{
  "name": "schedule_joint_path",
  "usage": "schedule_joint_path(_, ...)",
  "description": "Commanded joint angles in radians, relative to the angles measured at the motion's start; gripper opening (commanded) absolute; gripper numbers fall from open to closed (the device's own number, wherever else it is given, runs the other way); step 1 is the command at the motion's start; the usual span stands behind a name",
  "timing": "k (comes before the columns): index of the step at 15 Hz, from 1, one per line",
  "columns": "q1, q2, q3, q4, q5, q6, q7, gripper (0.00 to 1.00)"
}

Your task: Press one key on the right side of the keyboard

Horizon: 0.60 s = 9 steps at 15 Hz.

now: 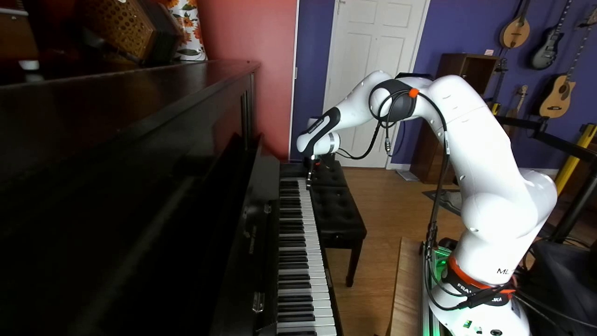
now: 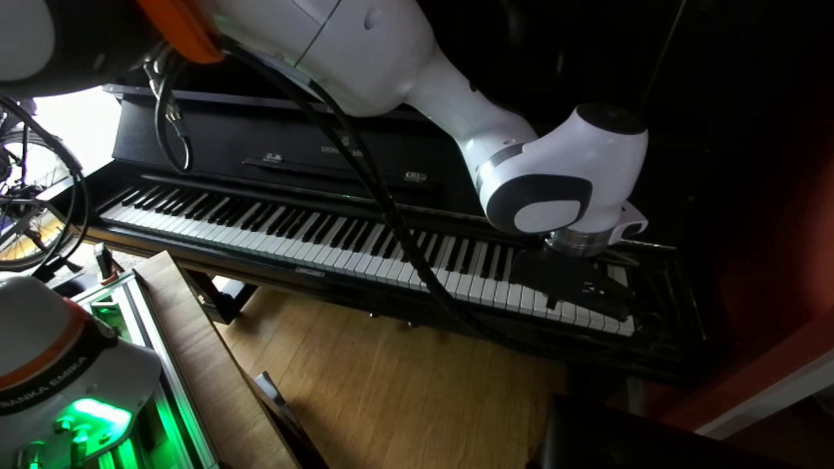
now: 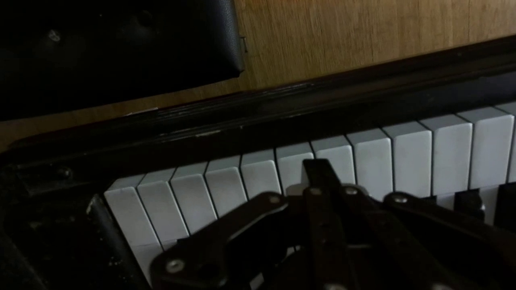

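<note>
The keyboard, a long row of white and black keys in the dark piano, shows in both exterior views [image 1: 305,261] [image 2: 326,251]. Its end and several white keys show in the wrist view [image 3: 258,175]. My gripper [image 3: 316,171] is shut, its fingers together with nothing visible between them. The dark fingertips are over the border of two white keys, several keys from the keyboard's end. In an exterior view the gripper [image 1: 309,179] points down at the far end of the keys. It also shows dark over the right end in an exterior view [image 2: 552,301]. I cannot tell whether the tips touch a key.
A black padded bench [image 1: 336,210] stands beside the keyboard's far end; its corner also shows in the wrist view [image 3: 121,48]. The piano's dark front rail [image 3: 242,117] borders the keys. The raised fallboard [image 1: 247,224] stands behind them. A black cable [image 2: 404,241] hangs from the arm.
</note>
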Motion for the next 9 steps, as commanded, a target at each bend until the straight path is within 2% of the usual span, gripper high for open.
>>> schedule_joint_path(1,-0.021,0.05,0.015,0.054,0.001,0.0,-0.039,0.0)
schedule_joint_path(9,-0.025,0.089,0.023,0.096,0.002,-0.007,-0.069,0.0)
